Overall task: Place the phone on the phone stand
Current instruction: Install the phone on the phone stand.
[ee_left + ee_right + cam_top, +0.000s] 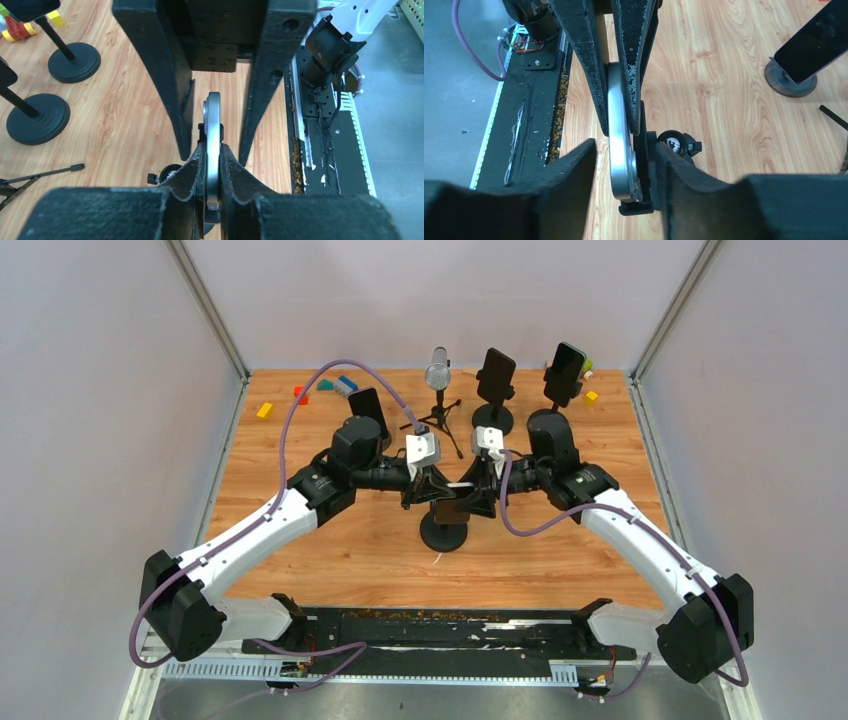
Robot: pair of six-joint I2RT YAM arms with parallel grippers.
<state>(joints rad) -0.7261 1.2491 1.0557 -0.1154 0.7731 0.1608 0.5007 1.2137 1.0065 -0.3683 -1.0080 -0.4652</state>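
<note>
Left pincer closed flat on the silver edge of the phone, one pad on each face. Right pincer part open, its jaws standing either side of the same phone; the left jaw shows clear daylight, and contact at the other jaw, next to the cradle, cannot be told. The phone hangs edge-on between the two wrists, directly above the round base of the phone stand, which stands midway across the worktop, nearer its near edge than its far one. In the right wrist view the phone lies against the stand's black cradle, a small lip hooked round its end, with the ball joint just behind. Step in hand, as judged: seating the phone in the cradle, with one arm alone gripping. The next move probably calls for checking that the lip bears the phone, then parting the left jaws and drawing each arm back toward its own side, without nudging the light stand. Bare wood lies to the left, right and near side. Toward the far edge room is tighter: a microphone tripod stands close, with two loaded stands beyond at far right.
</note>
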